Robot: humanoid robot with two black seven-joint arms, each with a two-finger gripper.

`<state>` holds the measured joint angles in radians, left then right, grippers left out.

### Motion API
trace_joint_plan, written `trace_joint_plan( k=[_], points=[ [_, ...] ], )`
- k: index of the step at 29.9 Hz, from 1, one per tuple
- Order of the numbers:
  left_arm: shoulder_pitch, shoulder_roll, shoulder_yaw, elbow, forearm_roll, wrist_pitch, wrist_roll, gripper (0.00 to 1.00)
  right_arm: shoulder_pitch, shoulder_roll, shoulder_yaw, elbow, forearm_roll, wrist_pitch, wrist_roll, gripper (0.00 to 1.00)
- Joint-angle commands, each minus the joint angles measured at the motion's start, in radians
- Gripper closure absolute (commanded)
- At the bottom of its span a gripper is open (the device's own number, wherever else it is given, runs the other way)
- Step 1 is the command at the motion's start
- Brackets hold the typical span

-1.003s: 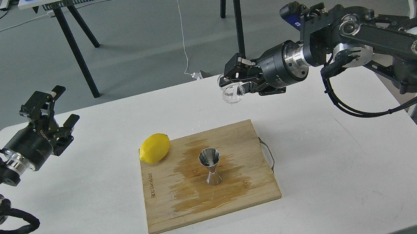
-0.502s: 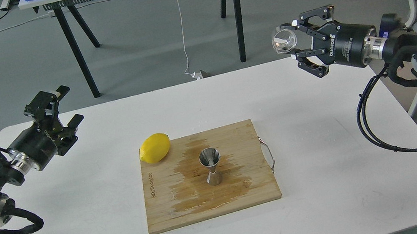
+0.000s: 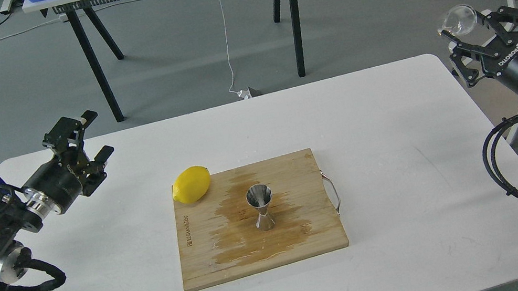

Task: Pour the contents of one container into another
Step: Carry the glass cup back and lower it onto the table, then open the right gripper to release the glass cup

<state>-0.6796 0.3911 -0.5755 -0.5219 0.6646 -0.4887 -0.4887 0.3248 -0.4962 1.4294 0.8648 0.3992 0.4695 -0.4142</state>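
Clear round glass cup [image 3: 459, 20], clamped in right gripper [image 3: 464, 35] beyond the desk's [image 3: 399, 153] right edge, tilts mouth up-left; steel jigger [image 3: 261, 207] stands upright on wet cutting board [image 3: 215, 260]; left gripper [image 3: 86, 137] apart, empty.

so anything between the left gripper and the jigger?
Head view: the lemon lies between the left gripper and the jigger, along with bare table and wet cutting board.
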Motion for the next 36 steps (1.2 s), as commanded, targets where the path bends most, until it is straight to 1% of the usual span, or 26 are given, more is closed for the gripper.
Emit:
trace_joint_plan(
  k=[1,7,14,18,27,36],
  points=[
    [0.0,-0.006,0.0,0.002,0.0,0.0,0.0,0.01,-0.023,0.016,0.0,-0.024,0.056,-0.083,0.014,0.8],
    [0.0,-0.008,0.0,0.002,0.0,0.0,0.0,0.01,-0.041,0.063,0.0,-0.05,0.066,-0.235,0.015,0.8],
    [0.0,-0.02,0.002,0.002,0.003,0.0,0.0,0.01,-0.059,0.11,-0.001,-0.079,0.064,-0.38,0.015,0.8],
    [0.0,-0.023,0.002,0.02,0.001,0.0,0.0,0.01,-0.059,0.131,-0.014,-0.107,0.064,-0.437,0.015,0.8],
    [0.0,-0.023,0.003,0.022,0.003,0.0,0.0,0.01,-0.073,0.183,-0.034,-0.116,0.056,-0.456,0.017,0.8],
    [0.0,-0.023,0.003,0.022,0.003,0.0,0.0,0.01,-0.073,0.188,-0.063,-0.145,0.053,-0.456,0.017,0.8]
  ],
)
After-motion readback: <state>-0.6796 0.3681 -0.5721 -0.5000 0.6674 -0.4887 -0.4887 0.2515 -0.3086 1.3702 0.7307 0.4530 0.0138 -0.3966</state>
